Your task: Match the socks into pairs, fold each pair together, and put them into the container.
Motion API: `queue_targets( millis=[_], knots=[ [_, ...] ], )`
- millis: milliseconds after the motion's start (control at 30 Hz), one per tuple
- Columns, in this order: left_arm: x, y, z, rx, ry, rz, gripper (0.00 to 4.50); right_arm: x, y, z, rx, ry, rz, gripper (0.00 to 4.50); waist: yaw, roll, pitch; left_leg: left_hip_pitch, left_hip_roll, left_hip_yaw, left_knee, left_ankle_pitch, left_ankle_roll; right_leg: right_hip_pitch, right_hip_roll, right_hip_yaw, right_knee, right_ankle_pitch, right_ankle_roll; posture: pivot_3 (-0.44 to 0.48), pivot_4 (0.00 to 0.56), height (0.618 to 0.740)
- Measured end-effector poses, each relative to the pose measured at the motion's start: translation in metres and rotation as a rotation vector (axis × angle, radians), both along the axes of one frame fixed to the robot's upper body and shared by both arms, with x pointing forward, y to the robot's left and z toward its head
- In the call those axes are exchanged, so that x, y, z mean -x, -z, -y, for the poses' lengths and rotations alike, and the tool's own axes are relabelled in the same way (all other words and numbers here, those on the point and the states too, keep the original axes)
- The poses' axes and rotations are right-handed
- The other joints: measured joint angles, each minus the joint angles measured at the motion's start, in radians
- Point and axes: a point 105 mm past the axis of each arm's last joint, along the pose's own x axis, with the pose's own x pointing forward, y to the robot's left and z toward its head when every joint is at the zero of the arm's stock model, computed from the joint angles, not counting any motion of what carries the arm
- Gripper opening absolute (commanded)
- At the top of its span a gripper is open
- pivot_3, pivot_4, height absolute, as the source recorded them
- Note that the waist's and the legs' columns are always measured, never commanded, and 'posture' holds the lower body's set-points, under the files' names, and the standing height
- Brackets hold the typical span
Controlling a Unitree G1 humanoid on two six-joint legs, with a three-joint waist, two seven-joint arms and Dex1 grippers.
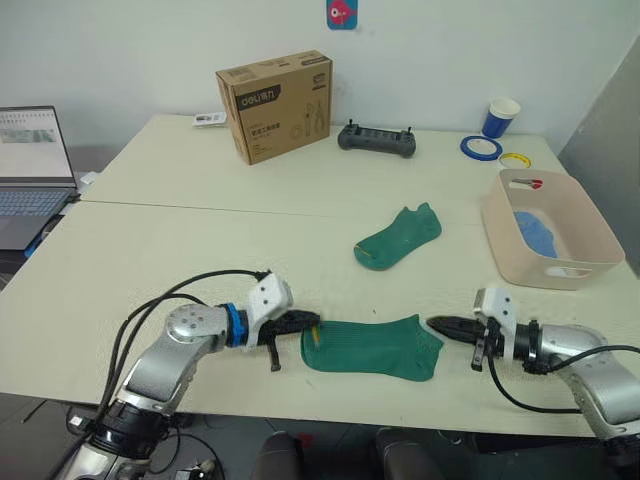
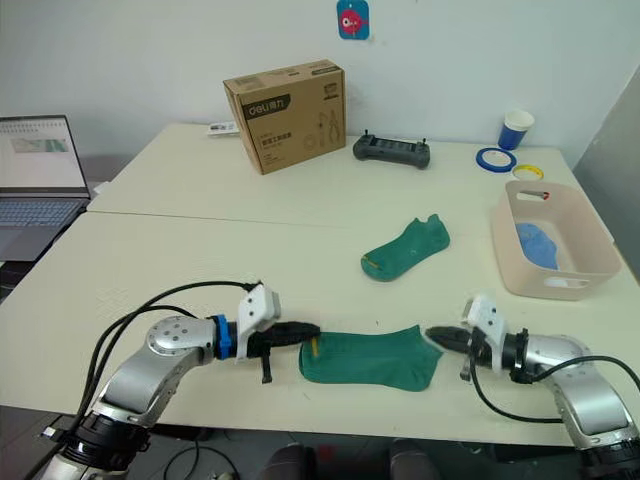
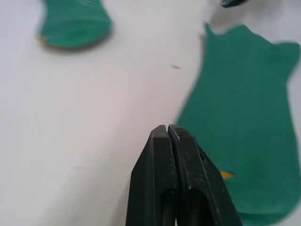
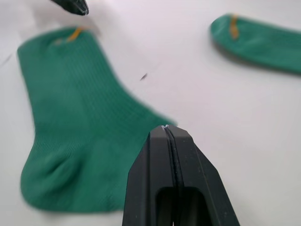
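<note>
One dark green sock (image 1: 372,346) lies flat near the table's front edge. Its toe end is by my left gripper (image 1: 311,322) and its cuff end by my right gripper (image 1: 434,323). Both grippers rest low at the sock's ends, each shut with nothing between the fingers, as the left wrist view (image 3: 167,129) and right wrist view (image 4: 165,128) show. The second dark green sock (image 1: 398,238) lies farther back, mid-table. The pale pink container (image 1: 498,236) stands at the right with a light blue sock (image 1: 537,232) inside.
A brown cardboard box (image 1: 275,105) and a black controller (image 1: 376,139) stand at the back. A blue cup (image 1: 501,117) and two tape rolls (image 1: 481,148) are at the back right. A laptop (image 1: 30,170) sits at the far left.
</note>
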Motion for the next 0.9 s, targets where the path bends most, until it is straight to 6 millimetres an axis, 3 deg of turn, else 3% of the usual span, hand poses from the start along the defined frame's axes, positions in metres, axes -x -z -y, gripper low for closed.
queue_targets(
  millis=[133, 233, 300, 333, 367, 467, 633, 767, 900],
  knots=[
    [-0.006, -0.014, -0.041, 0.092, -0.221, 0.014, 1.59, -0.005, -0.002, 0.024, 0.010, 0.132, 0.026, 1.69, 0.001, 0.000, 0.000, 0.000, 0.000, 0.001, 0.000, 0.000, 0.000, 0.000, -0.001, 0.001, -0.001, -0.001, 0.001, 0.000, 0.150, 0.740],
    [0.007, 0.006, -0.065, 0.078, -0.340, -0.039, 2.59, -0.002, 0.009, 0.037, 0.016, 0.204, -0.002, 2.78, 0.001, 0.000, 0.000, 0.000, 0.000, 0.001, -0.001, -0.001, 0.001, 0.000, -0.001, 0.001, -0.001, -0.002, 0.000, 0.000, 0.150, 0.740],
    [0.011, 0.016, -0.068, 0.069, -0.374, -0.061, 3.20, -0.004, 0.010, 0.037, 0.011, 0.224, -0.002, 3.39, 0.003, 0.000, 0.000, 0.000, 0.000, 0.001, -0.001, 0.000, 0.001, 0.000, -0.001, 0.000, -0.001, -0.001, 0.000, 0.000, 0.150, 0.740],
    [0.012, 0.019, -0.068, 0.070, -0.390, -0.058, 3.53, -0.005, 0.011, 0.037, 0.005, 0.239, -0.007, 3.43, 0.003, 0.000, 0.000, 0.001, 0.000, 0.001, 0.000, 0.000, 0.001, 0.001, -0.001, 0.000, -0.001, -0.002, -0.001, 0.000, 0.150, 0.740],
    [0.011, 0.019, -0.067, 0.068, -0.391, -0.046, 3.53, -0.007, 0.010, 0.036, -0.003, 0.248, -0.007, 3.43, 0.003, 0.000, 0.000, 0.001, 0.000, 0.001, 0.000, 0.000, 0.001, 0.001, -0.001, 0.000, -0.001, -0.003, -0.004, 0.000, 0.150, 0.740],
    [-0.001, 0.012, -0.048, 0.040, -0.337, 0.010, 3.53, -0.018, 0.000, 0.021, -0.022, 0.235, 0.030, 3.43, 0.004, 0.000, 0.000, 0.001, -0.001, 0.002, 0.001, 0.000, 0.001, 0.001, -0.002, 0.001, -0.001, -0.003, -0.005, 0.000, 0.150, 0.740],
    [-0.037, -0.006, 0.009, 0.006, -0.209, 0.149, 3.53, -0.037, -0.027, -0.008, -0.003, 0.227, 0.141, 3.43, 0.008, 0.000, 0.000, 0.000, -0.002, 0.001, 0.000, 0.000, 0.001, 0.001, -0.001, 0.000, -0.001, 0.000, 0.001, 0.000, 0.150, 0.740],
    [-0.060, -0.011, 0.046, -0.049, -0.093, 0.202, 3.53, -0.043, -0.035, -0.012, -0.015, 0.271, 0.162, 3.43, 0.009, 0.000, 0.000, 0.000, -0.002, 0.000, -0.001, 0.000, 0.001, 0.001, -0.001, 0.000, -0.001, 0.000, 0.000, 0.000, 0.150, 0.740],
    [-0.078, -0.003, 0.080, -0.129, 0.004, 0.203, 3.53, -0.042, -0.032, -0.010, 0.018, 0.299, 0.171, 3.43, 0.008, 0.000, 0.000, -0.001, -0.003, 0.000, 0.000, 0.000, 0.001, 0.001, -0.001, 0.000, -0.001, 0.000, 0.001, 0.000, 0.150, 0.740]
  ],
)
